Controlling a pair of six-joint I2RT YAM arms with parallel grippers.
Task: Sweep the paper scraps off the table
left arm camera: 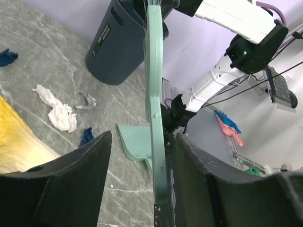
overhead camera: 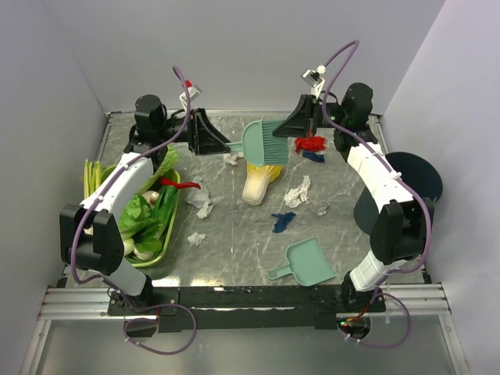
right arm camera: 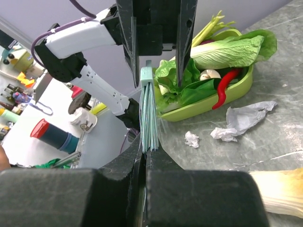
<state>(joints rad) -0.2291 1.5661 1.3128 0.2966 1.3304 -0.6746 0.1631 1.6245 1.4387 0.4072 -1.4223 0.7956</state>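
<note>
A teal hand brush [overhead camera: 266, 141] hangs above the back of the table [overhead camera: 234, 254] between both grippers. My right gripper [overhead camera: 303, 121] [right arm camera: 146, 158] is shut on the brush's bristles [right arm camera: 149, 118]. Around its handle [left arm camera: 155, 118] stands my left gripper [overhead camera: 212, 139] [left arm camera: 142, 156], open; the handle lies against one finger, with a gap to the other. Paper scraps lie scattered: white wads [overhead camera: 297, 191] [overhead camera: 205, 205] [overhead camera: 195, 238] [left arm camera: 59, 113] [right arm camera: 244, 118], blue ones [overhead camera: 283, 221] [left arm camera: 86, 136], and a red one [overhead camera: 310, 143] under the right gripper.
A napa cabbage [overhead camera: 262, 181] lies below the brush. A teal dustpan [overhead camera: 305, 262] [left arm camera: 135, 142] rests near the front. The green vegetable tray [overhead camera: 162, 251] [right arm camera: 203, 106] with a red chili [right arm camera: 225, 87] sits at the left. A dark bin [overhead camera: 418, 176] [left arm camera: 118, 42] stands off the right edge.
</note>
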